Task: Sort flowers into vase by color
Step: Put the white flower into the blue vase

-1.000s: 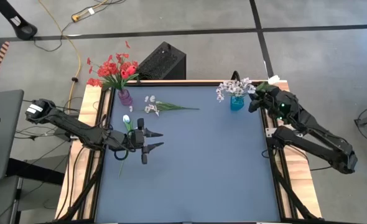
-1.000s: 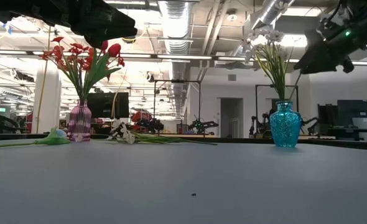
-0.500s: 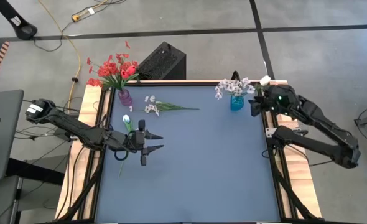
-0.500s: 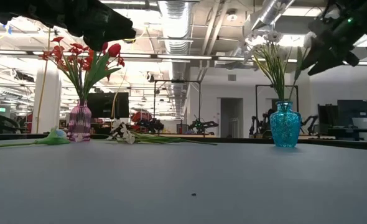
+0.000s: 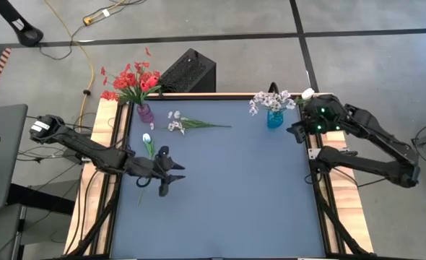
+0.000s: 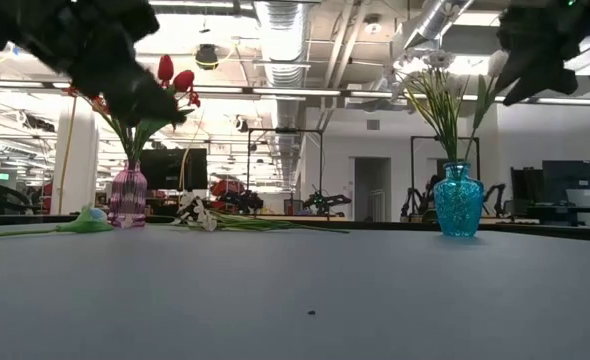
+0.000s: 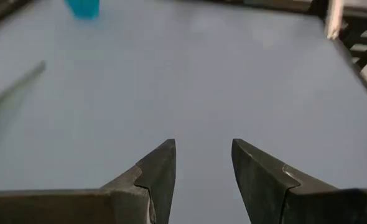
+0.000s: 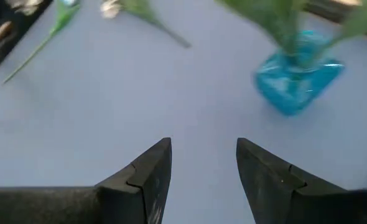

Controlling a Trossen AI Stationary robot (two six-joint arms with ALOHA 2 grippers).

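From above, we see a white flower [image 5: 183,124] lying flat near the pink vase [image 5: 146,113], its stem pointing toward the blue vase [image 5: 274,119]. In the wrist views, the left gripper [image 7: 202,163] and the right gripper [image 8: 202,163] both stand apart and empty.

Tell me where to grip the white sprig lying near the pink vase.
Grip the white sprig on its bare green stalk, right of the blooms, coming from above with fingers across it. It lies flat and the stalk is thin, clear of the pink vase.
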